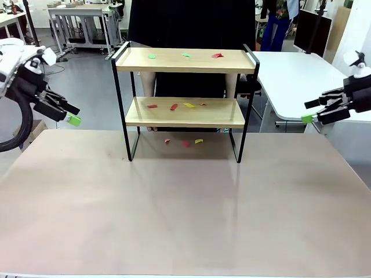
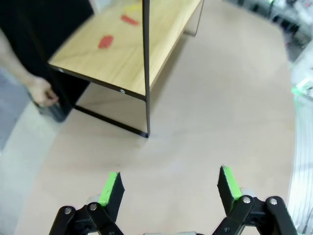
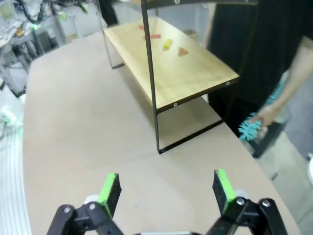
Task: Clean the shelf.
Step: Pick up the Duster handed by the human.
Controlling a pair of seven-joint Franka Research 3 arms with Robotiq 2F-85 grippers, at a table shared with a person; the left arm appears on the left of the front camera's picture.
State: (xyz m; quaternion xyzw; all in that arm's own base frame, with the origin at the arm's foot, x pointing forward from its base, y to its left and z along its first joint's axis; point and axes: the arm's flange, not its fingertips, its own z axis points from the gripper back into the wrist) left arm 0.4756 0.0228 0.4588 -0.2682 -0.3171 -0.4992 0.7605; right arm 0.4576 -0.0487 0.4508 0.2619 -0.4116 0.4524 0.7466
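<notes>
Shelf (image 1: 168,62) stands upright at far middle of the surface (image 1: 185,208), close to the person. Looks stiff: wood boards, thin metal frame. Probably light, so it may slide or tip if shoved. Best hold is likely a raised end rail or an upright. Coloured scraps (image 1: 174,106) lie on both boards and underneath; flat and tiny, hard to pinch, easier swept. Person's hand (image 3: 268,115) holds a teal brush (image 3: 250,128) beside the shelf. Left end effector (image 1: 73,114) and right end effector (image 1: 308,112) are released, empty, well apart from the shelf.
</notes>
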